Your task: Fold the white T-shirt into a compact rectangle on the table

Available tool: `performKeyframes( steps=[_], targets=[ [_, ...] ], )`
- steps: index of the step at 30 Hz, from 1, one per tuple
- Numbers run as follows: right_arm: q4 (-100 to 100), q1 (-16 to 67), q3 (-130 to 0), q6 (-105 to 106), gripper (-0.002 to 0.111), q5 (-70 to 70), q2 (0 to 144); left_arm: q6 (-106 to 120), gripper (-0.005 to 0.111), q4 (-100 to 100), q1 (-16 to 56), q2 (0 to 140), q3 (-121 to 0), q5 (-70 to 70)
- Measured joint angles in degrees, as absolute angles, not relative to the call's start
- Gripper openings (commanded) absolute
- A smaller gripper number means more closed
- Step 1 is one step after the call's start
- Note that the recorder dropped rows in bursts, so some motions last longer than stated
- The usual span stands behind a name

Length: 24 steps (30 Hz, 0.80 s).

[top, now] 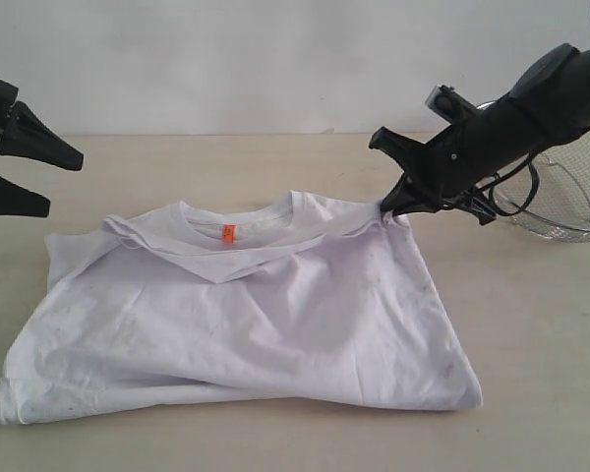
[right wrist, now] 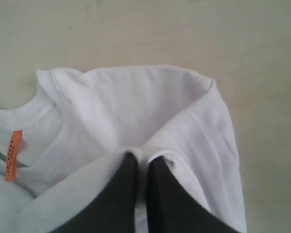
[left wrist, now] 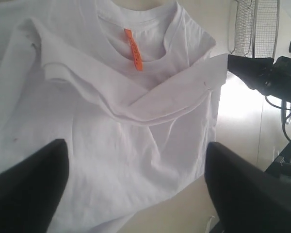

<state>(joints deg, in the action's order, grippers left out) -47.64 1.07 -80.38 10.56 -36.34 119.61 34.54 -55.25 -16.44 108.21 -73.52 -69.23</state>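
Note:
The white T-shirt (top: pixel 246 324) lies partly folded on the table (top: pixel 531 324), front up, collar and orange neck tag (top: pixel 227 233) toward the far side. The bottom hem is folded up toward the collar. My right gripper (top: pixel 388 208) is shut on a fold of the shirt's fabric at its far right shoulder; in the right wrist view the gripper (right wrist: pixel 141 158) pinches a white edge of the T-shirt (right wrist: pixel 136 107). My left gripper (top: pixel 64 182) hangs open above the table at the far left, clear of the shirt. In the left wrist view its gripper (left wrist: pixel 136 145) frames the T-shirt (left wrist: pixel 111 136) below.
A silver wire-mesh basket (top: pixel 570 197) stands at the far right behind the right arm, also in the left wrist view as a basket (left wrist: pixel 254 26). Bare table runs in front of the shirt and to its right.

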Motion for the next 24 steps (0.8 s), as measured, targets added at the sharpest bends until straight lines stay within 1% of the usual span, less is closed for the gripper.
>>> performKeyframes(
  steps=[3,5,7,10,11,12,13,15,16,17,18,19,20,22,24],
  targets=[
    [-47.6,1.1,-80.4,9.8,0.002,-35.3,119.6,34.5,0.073,-55.0,-16.4,108.2,-73.5,-69.1],
    [-47.6,1.1,-80.4,9.8,0.012,-34.8,119.6,34.5,0.073,-55.0,-16.4,108.2,-73.5,-69.0],
    [-47.6,1.1,-80.4,9.7,0.030,-34.2,119.6,34.5,0.073,-55.0,-16.4,108.2,-73.5,-68.8],
    [-47.6,1.1,-80.4,9.6,0.061,-33.3,119.6,34.5,0.073,-55.0,-16.4,108.2,-73.5,-68.7],
    [-47.7,1.1,-80.5,9.6,0.066,-33.1,119.6,34.5,0.073,-55.0,-16.4,108.2,-73.5,-68.6],
    [-47.7,1.1,-80.5,9.6,0.069,-33.0,119.6,34.5,0.073,-55.0,-16.4,108.2,-73.5,-68.6],
    [-47.7,1.1,-80.5,9.6,0.069,-32.9,119.6,34.5,0.073,-55.0,-16.4,108.2,-73.5,-68.6],
    [-47.7,1.1,-80.5,9.6,0.061,-32.8,119.6,34.5,0.073,-55.0,-16.4,108.2,-73.5,-68.4],
    [-47.7,1.1,-80.5,9.8,0.047,-32.7,119.6,34.5,0.073,-55.0,-16.4,108.2,-73.5,-68.4],
    [-47.7,1.1,-80.5,10.5,0.037,-31.7,119.6,34.5,0.072,-55.0,-16.4,108.2,-73.5,-68.4],
    [-47.7,1.1,-80.5,11.0,0.016,-31.3,119.2,34.5,0.071,-55.0,-16.4,108.2,-73.5,-68.4],
    [-47.7,1.1,-80.5,13.0,0.003,-30.8,118.0,34.5,0.069,-55.0,-16.4,108.2,-73.5,-68.4],
    [-47.7,1.1,-80.5,14.2,0.000,-30.8,117.1,34.5,0.067,-55.0,-16.4,108.2,-73.5,-68.4],
    [-47.9,1.1,-80.5,19.6,0.000,-32.0,113.9,34.5,0.064,-55.0,-16.4,108.2,-73.5,-68.4],
    [-48.1,1.2,-80.5,27.6,0.000,-40.3,111.0,34.5,0.061,-55.0,-16.4,108.2,-73.5,-68.3]
  ],
)
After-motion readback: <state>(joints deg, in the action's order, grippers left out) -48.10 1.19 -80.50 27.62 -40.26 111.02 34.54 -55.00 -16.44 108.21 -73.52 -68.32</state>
